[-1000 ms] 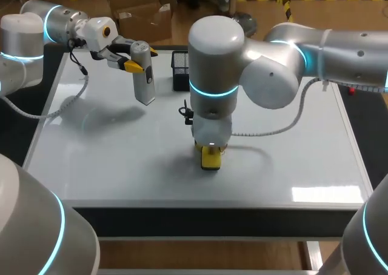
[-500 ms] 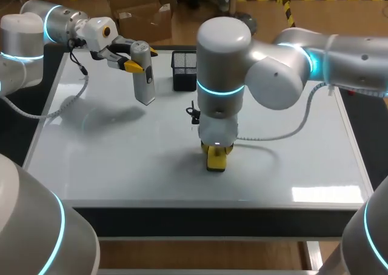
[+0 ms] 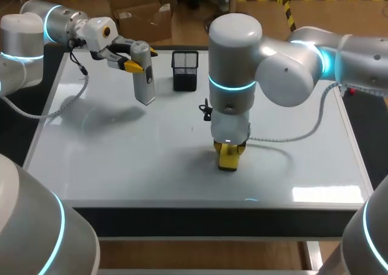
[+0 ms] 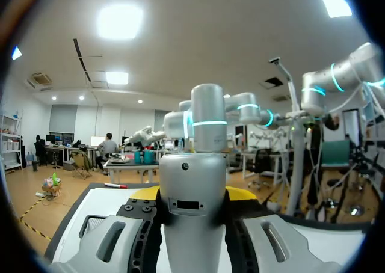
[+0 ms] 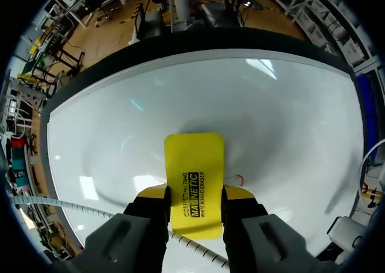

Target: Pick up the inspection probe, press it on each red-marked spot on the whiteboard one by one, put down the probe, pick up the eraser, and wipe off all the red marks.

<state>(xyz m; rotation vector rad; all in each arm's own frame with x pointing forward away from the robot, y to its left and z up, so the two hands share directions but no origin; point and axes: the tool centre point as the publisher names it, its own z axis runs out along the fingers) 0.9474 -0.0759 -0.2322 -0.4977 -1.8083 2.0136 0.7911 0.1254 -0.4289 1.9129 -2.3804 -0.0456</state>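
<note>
The grey inspection probe (image 3: 144, 75) hangs upright above the whiteboard's (image 3: 121, 148) far left part, with my left gripper (image 3: 136, 62) shut on its top. In the left wrist view the probe (image 4: 192, 207) stands between the yellow-tipped fingers (image 4: 240, 193). My right gripper (image 3: 229, 149) points down at the board's middle, shut on the yellow eraser (image 3: 228, 159), which rests on the surface. In the right wrist view the eraser (image 5: 194, 171) sits between the fingers (image 5: 238, 193), and a small red mark (image 5: 237, 180) shows on the board right beside it.
A black mesh basket (image 3: 185, 70) stands at the board's far edge, between the two arms. My right arm's cable (image 3: 285, 135) loops over the board behind the eraser. The board's dark frame (image 3: 200, 214) runs along the near side.
My right arm has slid the eraser to the right across the board. The left arm and the probe have stayed still.
</note>
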